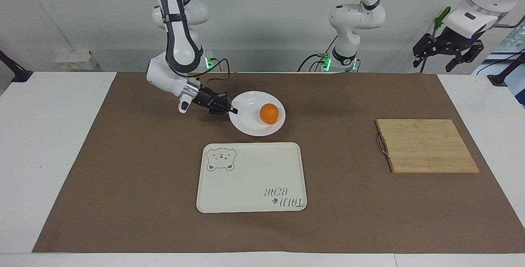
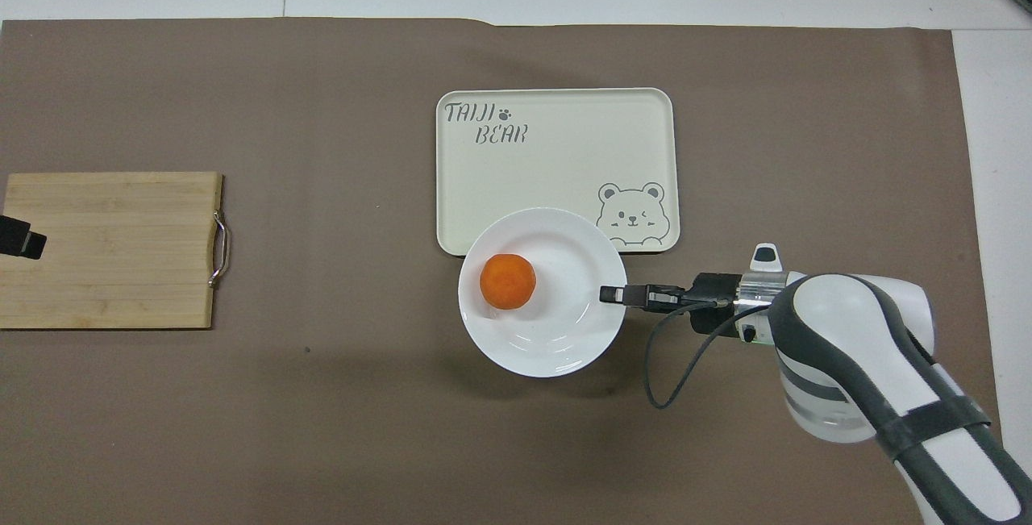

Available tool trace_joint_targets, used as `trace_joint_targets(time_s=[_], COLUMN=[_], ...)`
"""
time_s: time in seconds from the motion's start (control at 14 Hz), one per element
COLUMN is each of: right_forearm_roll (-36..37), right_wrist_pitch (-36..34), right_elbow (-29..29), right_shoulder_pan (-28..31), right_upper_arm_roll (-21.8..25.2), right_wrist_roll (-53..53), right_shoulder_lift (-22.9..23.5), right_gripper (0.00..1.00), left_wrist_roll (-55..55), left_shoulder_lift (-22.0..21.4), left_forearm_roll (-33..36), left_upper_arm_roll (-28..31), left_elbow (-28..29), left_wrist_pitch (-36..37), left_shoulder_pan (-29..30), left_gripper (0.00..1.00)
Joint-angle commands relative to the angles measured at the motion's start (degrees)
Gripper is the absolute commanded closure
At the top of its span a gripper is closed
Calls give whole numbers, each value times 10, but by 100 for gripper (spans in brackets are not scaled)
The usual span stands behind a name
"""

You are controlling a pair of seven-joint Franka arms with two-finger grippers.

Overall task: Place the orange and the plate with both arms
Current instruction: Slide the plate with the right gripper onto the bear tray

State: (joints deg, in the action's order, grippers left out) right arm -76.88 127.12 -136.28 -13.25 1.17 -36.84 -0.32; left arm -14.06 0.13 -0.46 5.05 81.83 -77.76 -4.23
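Tray (image 2: 556,154) lettered "TAIJI BEAR", bear face in one corner. Right gripper (image 1: 233,110), jaws clamped on the rim of the plate (image 1: 246,123), holds it lifted over the tray's robot-side edge. Orange (image 1: 269,113) sits on the plate. Left gripper (image 1: 447,51) waits raised at its own end of the worktop (image 1: 53,135), jaws apart. Cutting board (image 1: 426,146) below it; bare brown mat (image 1: 340,156) between board and tray.

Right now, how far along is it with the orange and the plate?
Done: the orange sits on the plate. In hand: the right gripper, jaws shut on the plate's rim, holds it raised beside the bear tray. The left gripper waits open over the table's edge. Left: probably setting the plate on the tray.
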Motion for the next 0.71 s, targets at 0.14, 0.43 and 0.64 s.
trace_joint_targets(time_s=[0.14, 0.43, 0.64], right_forearm_roll=[41, 72, 68], right_wrist_pitch=[-14, -17, -5], right_elbow=[118, 222, 290], right_shoulder_pan=[3, 13, 14], right_upper_arm_roll=[0, 0, -1], right_wrist_roll=[71, 120, 118], right_shoulder_lift=[77, 139, 213], right_gripper=[100, 100, 100], left_wrist_roll=[3, 3, 3], left_shoulder_lift=[-9, -9, -9], left_forearm_roll=[-3, -3, -3], left_upper_arm_roll=[0, 0, 0], left_elbow=[5, 5, 4], left_wrist_pitch=[4, 3, 4], left_shoulder_pan=[3, 3, 3], left_gripper=[0, 0, 0])
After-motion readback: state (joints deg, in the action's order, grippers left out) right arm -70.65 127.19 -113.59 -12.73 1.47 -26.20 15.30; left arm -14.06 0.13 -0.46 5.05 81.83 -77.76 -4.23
